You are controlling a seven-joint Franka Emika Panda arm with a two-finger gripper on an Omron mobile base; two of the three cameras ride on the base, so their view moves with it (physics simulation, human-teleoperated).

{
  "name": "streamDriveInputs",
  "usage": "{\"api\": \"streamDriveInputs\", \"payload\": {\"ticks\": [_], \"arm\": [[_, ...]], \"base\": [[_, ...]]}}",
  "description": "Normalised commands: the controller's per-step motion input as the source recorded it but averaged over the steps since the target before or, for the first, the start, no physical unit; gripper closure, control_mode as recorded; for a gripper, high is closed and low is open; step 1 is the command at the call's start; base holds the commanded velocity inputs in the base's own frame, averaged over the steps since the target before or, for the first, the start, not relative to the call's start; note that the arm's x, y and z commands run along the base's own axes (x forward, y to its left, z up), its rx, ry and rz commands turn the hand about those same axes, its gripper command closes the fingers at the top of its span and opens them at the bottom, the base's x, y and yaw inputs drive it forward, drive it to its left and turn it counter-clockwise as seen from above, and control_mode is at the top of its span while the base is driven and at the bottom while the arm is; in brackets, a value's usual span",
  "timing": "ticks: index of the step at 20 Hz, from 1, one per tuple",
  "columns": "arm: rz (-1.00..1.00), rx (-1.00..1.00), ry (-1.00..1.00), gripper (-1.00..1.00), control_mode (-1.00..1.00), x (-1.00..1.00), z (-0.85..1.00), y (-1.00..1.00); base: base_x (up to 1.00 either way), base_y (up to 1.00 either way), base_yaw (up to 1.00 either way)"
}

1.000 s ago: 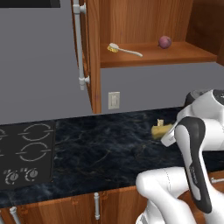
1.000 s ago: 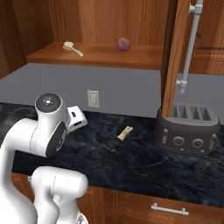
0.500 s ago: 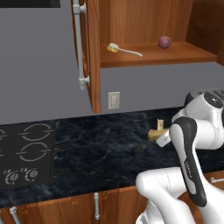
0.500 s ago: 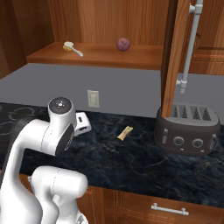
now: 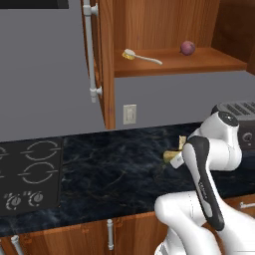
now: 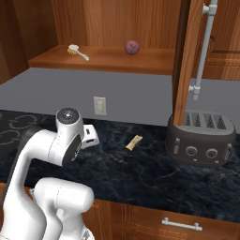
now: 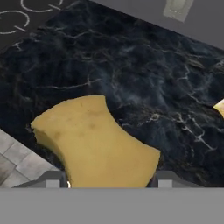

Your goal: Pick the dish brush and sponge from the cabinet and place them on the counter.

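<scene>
I have the sponge (image 7: 94, 142) pinched between the jaws of the gripper (image 5: 172, 158), held low over the counter (image 5: 109, 174) in front of the wall outlet (image 5: 129, 114), ready, I judge, to set down. It is a yellow-tan block, waisted at the middle. The dish brush (image 5: 141, 56) lies on the cabinet (image 5: 164, 30) shelf above the outlet.

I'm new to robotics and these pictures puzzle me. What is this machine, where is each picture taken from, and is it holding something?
It is a white robot arm with a two-finger gripper, in a rendered kitchen. Two pictures come from cameras behind it, left and right; the third looks along the gripper. The gripper holds the sponge between its fingers, over the black counter. On the counter are a toaster and a small tan piece. The dish brush and a purple-red ball lie on the cabinet shelf.
</scene>
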Motion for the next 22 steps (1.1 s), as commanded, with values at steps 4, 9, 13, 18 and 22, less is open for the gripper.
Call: {"api": "streamDriveInputs", "payload": {"ticks": [4, 9, 13, 18, 22], "arm": [[-0.07, 0.0, 0.0, 1.0, -1.0, 0.11, -0.45, 0.07], [-0.06, 0.0, 0.0, 1.0, -1.0, 0.16, -0.42, 0.08], [-0.06, 0.0, 0.0, 1.0, -1.0, 0.29, -0.43, 0.09], [-0.06, 0.01, 0.0, 1.0, -1.0, 0.31, -0.42, 0.05], [-0.05, 0.02, 0.0, 1.0, -1.0, 0.29, -0.36, 0.02]], "base": [[0.0, 0.0, 0.0], [0.0, 0.0, 0.0], [0.0, 0.0, 0.0], [0.0, 0.0, 0.0], [0.0, 0.0, 0.0]]}}
